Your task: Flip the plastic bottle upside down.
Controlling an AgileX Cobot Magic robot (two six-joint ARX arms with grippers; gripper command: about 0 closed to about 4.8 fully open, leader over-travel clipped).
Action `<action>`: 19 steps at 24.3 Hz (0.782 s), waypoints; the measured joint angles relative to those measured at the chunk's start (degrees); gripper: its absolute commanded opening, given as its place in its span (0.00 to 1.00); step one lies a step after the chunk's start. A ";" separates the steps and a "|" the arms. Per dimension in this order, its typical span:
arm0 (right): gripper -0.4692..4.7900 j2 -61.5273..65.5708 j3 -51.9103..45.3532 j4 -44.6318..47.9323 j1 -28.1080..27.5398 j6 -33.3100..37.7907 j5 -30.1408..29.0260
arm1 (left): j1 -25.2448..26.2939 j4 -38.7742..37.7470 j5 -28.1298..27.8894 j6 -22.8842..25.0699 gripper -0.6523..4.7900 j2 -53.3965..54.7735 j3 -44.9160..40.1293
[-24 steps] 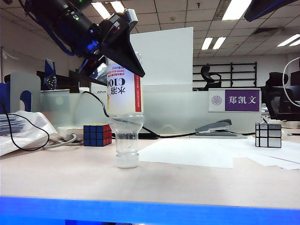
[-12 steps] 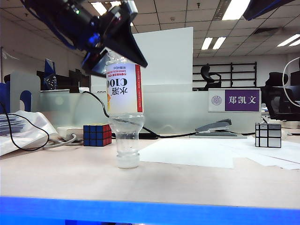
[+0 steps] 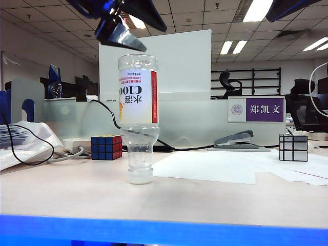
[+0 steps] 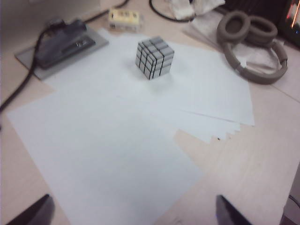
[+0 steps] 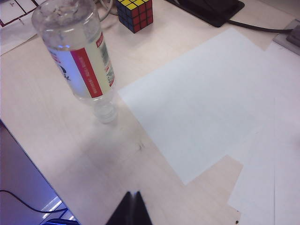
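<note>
Table edge (image 3: pixel 164 225): blue strip nearest the exterior camera.
Plastic bottle (image 3: pixel 138 118): stands inverted on its cap on the bare wood, long axis vertical, base uppermost, touching neither gripper.
Left gripper (image 3: pixel 130 23): directly above the bottle's upturned base, clear of it, jaws spread wide and holding nothing; the nearer arm.
Right gripper (image 5: pixel 131 208): well off to the side, fingers pressed together, empty, looking down on the bottle from a distance.
Judgement: the flip looks done; any next move is a straight lift away.
Rubik's cube (image 3: pixel 106 147): behind the bottle, apart.
</note>
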 measured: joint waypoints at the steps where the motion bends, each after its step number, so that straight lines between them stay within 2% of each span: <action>1: 0.08 0.00 0.00 0.02 0.00 0.00 0.00 | 0.00 -0.04 0.00 0.00 1.00 -0.02 0.59; 3: 0.08 0.00 0.00 0.04 0.02 0.00 0.00 | 0.00 -0.98 0.02 0.00 1.00 -0.02 2.01; 4: 0.08 -0.02 0.00 0.07 0.00 0.00 0.00 | 0.00 -1.29 0.02 0.00 0.84 -0.02 2.78; 5: 0.08 0.00 0.00 0.07 0.02 0.00 -0.02 | 0.02 -1.44 0.11 0.02 0.31 -0.15 3.61; 6: 0.08 0.00 0.00 0.07 0.02 0.00 0.00 | 0.02 -1.44 0.11 0.07 0.15 -0.35 3.93; 7: 0.08 -0.02 0.00 0.13 0.02 0.00 -0.02 | 0.02 -1.60 0.15 0.02 0.11 -1.05 4.33; 10: 0.08 -0.72 -0.02 1.27 0.00 0.04 0.00 | 0.02 0.61 -0.02 0.00 0.11 -5.55 4.35; 19: 0.08 -7.34 -0.02 8.17 0.00 1.84 -0.04 | 0.09 2.21 -10.23 -0.17 0.11 -29.33 4.68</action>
